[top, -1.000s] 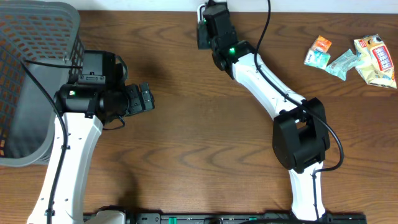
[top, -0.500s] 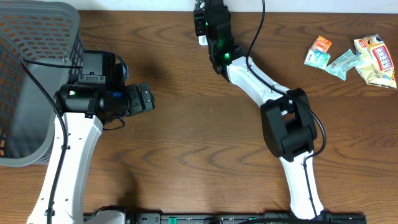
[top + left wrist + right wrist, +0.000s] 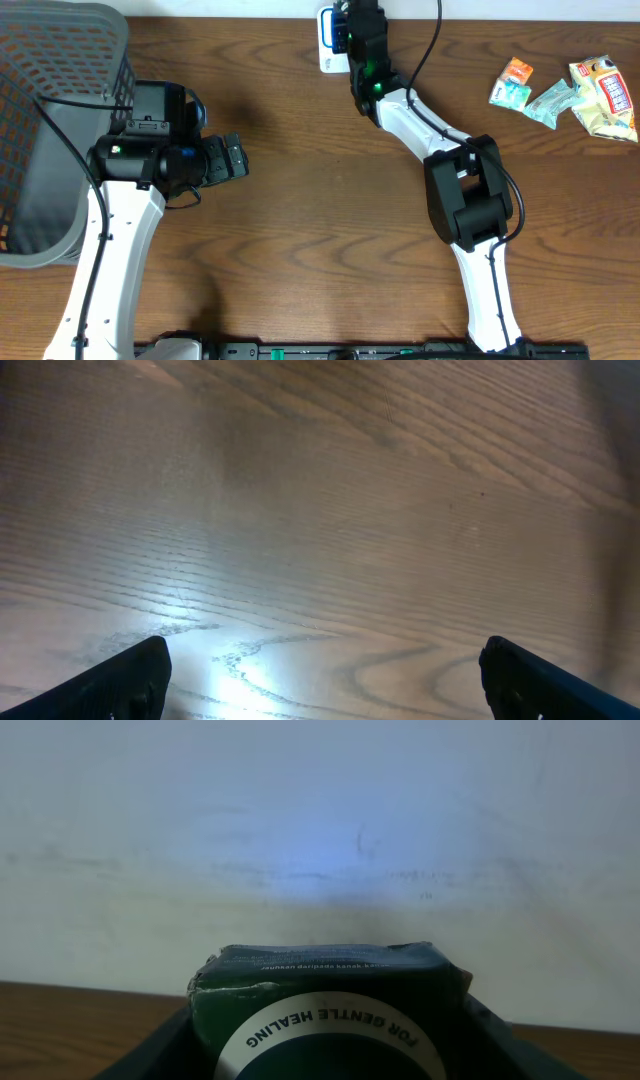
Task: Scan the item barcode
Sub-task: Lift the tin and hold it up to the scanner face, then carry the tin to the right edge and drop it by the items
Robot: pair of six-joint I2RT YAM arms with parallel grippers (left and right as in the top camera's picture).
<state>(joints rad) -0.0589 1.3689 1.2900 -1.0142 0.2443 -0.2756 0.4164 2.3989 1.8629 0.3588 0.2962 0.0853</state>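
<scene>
Dark green pkt (image 3: 325, 1010), "FOR GENTLE HEALING" label, clamped in right gripper (image 3: 355, 22) at tabletop's (image 3: 300, 230) far edge. Risk: barcode face may be turned the wrong way → no scan. Slick wrap could slip if wrist twists. Left gripper (image 3: 330, 695) spread wide, empty. Tabletop wood-grain w/ glare. Wall (image 3: 320, 840) white, faint blue glow.

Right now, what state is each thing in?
Dark green rectangular packet: held at the wooden table's far edge.
Right gripper: shut on the packet.
Left gripper: open, empty.
Grey plastic mesh basket: upright.
Colourful snack packets: lying loose on the table.
</scene>
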